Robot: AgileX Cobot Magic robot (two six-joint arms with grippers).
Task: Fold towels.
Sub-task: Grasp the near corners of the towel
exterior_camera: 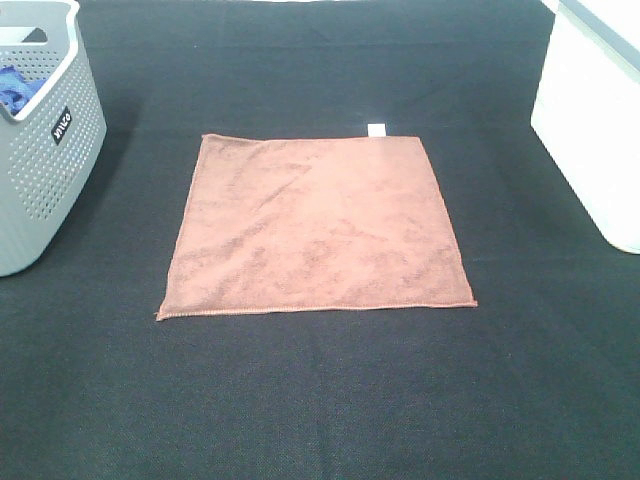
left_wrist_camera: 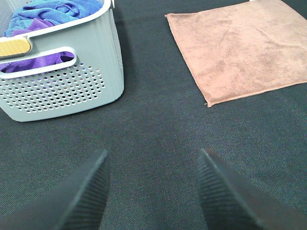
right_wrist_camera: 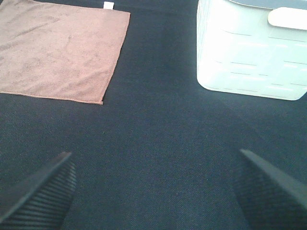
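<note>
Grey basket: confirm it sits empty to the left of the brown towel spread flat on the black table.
Not empty. The grey basket holds blue and purple cloths, as the left wrist view shows. The rest stands: it sits to the left of the brown towel, which lies spread flat on the black table.

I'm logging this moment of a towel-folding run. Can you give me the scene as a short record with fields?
towel: brown towel, flat and unfolded, white tag at far edge
left side: grey perforated basket holding blue and purple cloths
right side: white bin
surface: black cloth
left tool: open, empty, off the towel
right tool: open, empty, off the towel
</note>
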